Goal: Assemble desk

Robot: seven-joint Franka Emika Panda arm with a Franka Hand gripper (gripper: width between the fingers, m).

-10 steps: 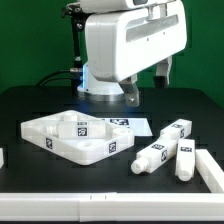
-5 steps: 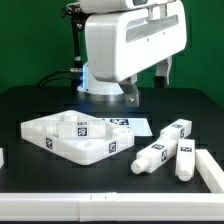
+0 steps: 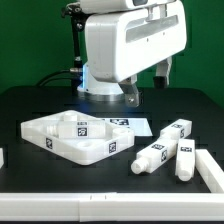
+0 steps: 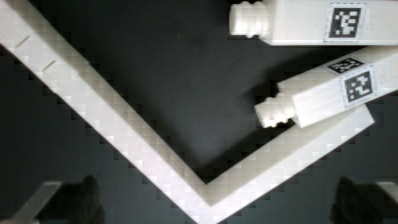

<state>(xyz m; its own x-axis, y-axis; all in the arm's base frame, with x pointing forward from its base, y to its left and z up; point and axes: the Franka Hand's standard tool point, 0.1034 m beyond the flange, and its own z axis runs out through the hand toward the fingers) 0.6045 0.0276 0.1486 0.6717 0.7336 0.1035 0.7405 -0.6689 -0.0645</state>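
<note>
panel [image 3: 95, 150] beside legs [image 3: 160, 153], arm [image 3: 125, 45] behind

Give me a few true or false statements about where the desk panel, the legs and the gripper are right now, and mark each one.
1. The gripper is shut on a leg. False: it is open and holds nothing.
2. The desk panel lies to the exterior view's left of the loose legs. True.
3. The legs stand upright. False: they lie on their sides on the black table.
4. Both legs in the wrist view bear a black-and-white tag. True.
</note>
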